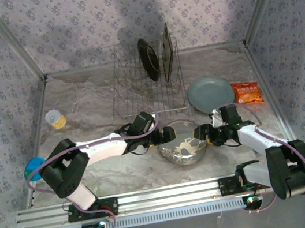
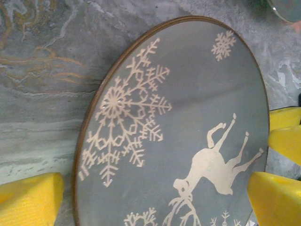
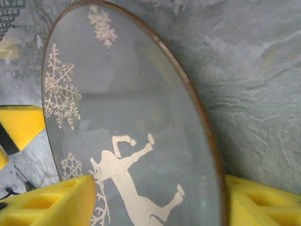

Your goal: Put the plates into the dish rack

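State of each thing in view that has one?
deer plate: not racked, rim between the fingers of both grippers.
left gripper: fingers astride the deer plate's rim, grip unclear.
right gripper: likewise, opposite rim.
brown-rimmed plate: upright in the dish rack.
square plate: upright in the dish rack.
grey-blue plate: flat on the table.
yellow cup: upright.
snack packet: lying flat.

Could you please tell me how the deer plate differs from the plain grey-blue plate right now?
The deer plate bears a white deer and snowflakes; the plain plate is undecorated. The deer plate is tilted between the left gripper and right gripper; the plain plate lies flat, untouched, beside the orange packet. Both are round and outside the dish rack.
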`<state>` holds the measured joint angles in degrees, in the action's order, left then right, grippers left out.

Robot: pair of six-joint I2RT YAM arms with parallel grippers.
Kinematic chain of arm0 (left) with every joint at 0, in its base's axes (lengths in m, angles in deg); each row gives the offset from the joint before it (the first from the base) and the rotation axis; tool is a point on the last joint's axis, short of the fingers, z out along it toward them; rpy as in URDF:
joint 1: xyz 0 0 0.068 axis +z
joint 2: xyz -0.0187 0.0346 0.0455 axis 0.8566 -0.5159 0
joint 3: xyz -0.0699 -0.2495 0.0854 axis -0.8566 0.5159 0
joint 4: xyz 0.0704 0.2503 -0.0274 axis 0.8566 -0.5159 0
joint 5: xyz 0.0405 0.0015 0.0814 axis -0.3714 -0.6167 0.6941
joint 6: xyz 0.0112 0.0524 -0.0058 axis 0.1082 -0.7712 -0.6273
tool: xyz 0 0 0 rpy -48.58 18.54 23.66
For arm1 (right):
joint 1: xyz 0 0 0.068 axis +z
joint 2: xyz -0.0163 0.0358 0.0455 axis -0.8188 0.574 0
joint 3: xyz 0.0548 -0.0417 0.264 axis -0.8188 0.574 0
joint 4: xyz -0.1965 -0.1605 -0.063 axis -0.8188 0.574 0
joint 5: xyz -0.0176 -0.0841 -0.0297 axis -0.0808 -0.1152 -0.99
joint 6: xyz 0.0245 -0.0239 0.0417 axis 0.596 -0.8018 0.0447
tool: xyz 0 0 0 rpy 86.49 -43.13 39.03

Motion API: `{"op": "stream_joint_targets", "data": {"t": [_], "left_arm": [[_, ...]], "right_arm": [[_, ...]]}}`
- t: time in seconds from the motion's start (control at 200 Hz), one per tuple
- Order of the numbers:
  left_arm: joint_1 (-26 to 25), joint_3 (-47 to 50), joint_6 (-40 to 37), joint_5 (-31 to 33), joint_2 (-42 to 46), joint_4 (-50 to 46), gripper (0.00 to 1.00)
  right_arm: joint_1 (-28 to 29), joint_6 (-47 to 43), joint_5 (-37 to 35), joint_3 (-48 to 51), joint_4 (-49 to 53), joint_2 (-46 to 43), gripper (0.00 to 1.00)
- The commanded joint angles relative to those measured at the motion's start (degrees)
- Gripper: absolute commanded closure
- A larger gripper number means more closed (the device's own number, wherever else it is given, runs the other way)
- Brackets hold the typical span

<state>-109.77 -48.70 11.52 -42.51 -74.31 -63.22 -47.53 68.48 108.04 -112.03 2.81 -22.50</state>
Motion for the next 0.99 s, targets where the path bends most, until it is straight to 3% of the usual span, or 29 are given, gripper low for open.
{"op": "stream_joint_targets", "data": {"t": [0.0,0.59,0.76,0.989], "left_arm": [[-0.7,-2.1,0.5,-1.2,-0.9,1.5,0.01],[-1.3,-2.9,1.0,-1.7,-1.8,2.1,0.01],[-1.4,-2.7,1.1,-1.5,-1.7,2.1,0.01],[-1.5,-2.9,1.1,-1.2,-1.1,1.5,0.01]], "right_arm": [[0.3,1.4,0.4,0.8,-1.9,-0.2,0.39],[-0.1,3.3,0.2,2.2,-3.9,-1.9,0.75],[-0.5,3.4,-0.4,2.2,-2.1,-4.7,0.95],[-1.9,3.0,0.1,2.0,1.0,-8.1,1.00]]}}
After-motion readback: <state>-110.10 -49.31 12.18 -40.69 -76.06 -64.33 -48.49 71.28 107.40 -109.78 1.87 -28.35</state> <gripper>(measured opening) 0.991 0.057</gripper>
